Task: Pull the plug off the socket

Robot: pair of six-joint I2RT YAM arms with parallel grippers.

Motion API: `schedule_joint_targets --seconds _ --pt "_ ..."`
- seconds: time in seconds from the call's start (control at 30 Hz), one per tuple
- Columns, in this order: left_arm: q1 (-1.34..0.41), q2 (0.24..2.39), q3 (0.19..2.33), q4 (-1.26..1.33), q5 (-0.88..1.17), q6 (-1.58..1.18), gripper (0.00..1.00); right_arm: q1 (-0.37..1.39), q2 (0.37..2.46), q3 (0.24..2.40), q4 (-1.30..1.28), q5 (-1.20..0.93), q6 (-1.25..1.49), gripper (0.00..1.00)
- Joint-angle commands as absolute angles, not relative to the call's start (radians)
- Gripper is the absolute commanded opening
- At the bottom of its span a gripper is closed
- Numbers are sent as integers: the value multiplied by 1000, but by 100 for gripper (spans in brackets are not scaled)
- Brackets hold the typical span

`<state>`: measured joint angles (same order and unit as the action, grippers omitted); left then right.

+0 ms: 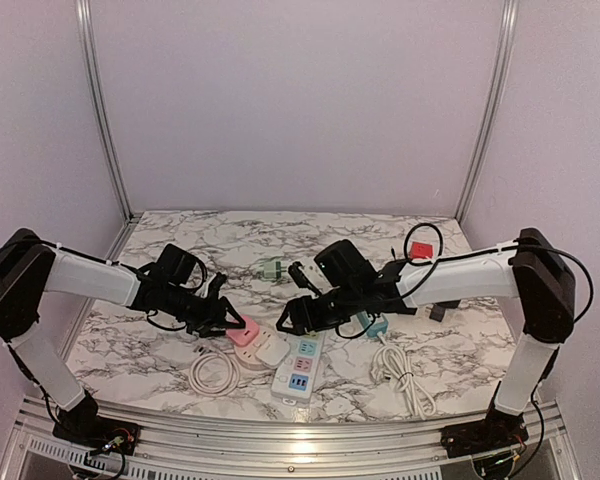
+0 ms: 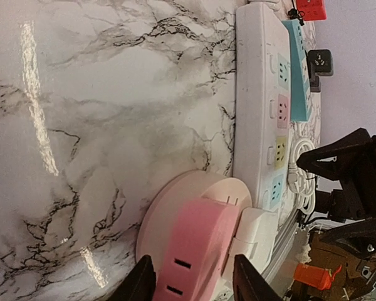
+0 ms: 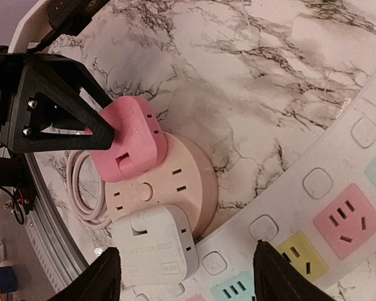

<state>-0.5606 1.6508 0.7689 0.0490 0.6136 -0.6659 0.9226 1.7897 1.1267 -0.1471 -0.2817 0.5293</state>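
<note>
Two left tool (image 2: 193, 279) fingers (image 2: 143, 282) flank pink plug (image 2: 197, 244); contact unclear.

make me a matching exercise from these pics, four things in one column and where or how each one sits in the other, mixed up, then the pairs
1. pink plug
2. white plug
3. power strip
4. white cable

A. long, with coloured outlets
B. on the round socket, flanked by the left gripper
C. coiled beside the round socket
D. on the round socket, on the side next to the power strip

Pairs: 1-B, 2-D, 3-A, 4-C
</note>
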Motion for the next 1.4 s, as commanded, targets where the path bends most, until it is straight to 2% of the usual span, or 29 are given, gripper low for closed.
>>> schedule_joint_targets --seconds 0.0,0.27,0.4,0.8,1.03,1.37 --pt "-556 1660 756 103 697 -685 38 924 1820 1171 -183 -267 503 69" --pt "-544 1664 729 173 714 -742 10 925 1841 1203 -194 -261 491 69" --pt "-540 1617 691 251 665 -809 2 925 1852 1228 -213 -240 472 69" --pt "-575 1360 627 134 272 -848 0 936 1940 1388 -259 -172 429 68" --pt "-641 1358 568 184 155 -928 0 957 2029 1492 -249 -199 438 56" --pt "-681 1355 536 209 76 -1000 0 988 2078 1536 -236 -234 446 21"
